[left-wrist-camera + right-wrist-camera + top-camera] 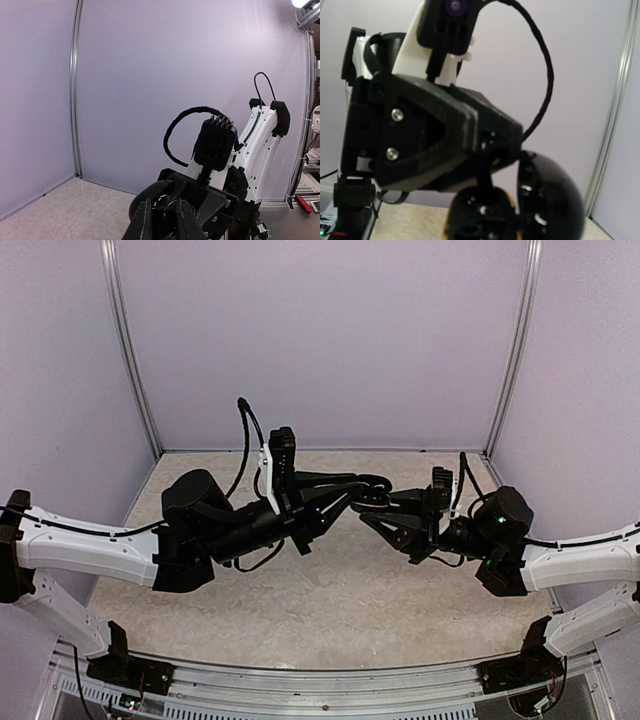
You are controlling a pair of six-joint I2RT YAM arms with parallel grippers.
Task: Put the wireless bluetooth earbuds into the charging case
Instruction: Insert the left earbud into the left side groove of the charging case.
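Above the middle of the table (pixel 330 610), my right gripper (pixel 382 512) clamps the glossy black charging case (pixel 485 215), lid open, while my left gripper (pixel 164 212) pinches what I take to be a black earbud (pixel 163 222) right beside it. The step calls for a motionless case, stem lined with socket, gentle pressure before release

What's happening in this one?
Mid-air over the table, the right gripper is shut on the open glossy black charging case. The left gripper pinches a small glossy black piece right at the case, possibly an earbud. Whether it is seated cannot be told.
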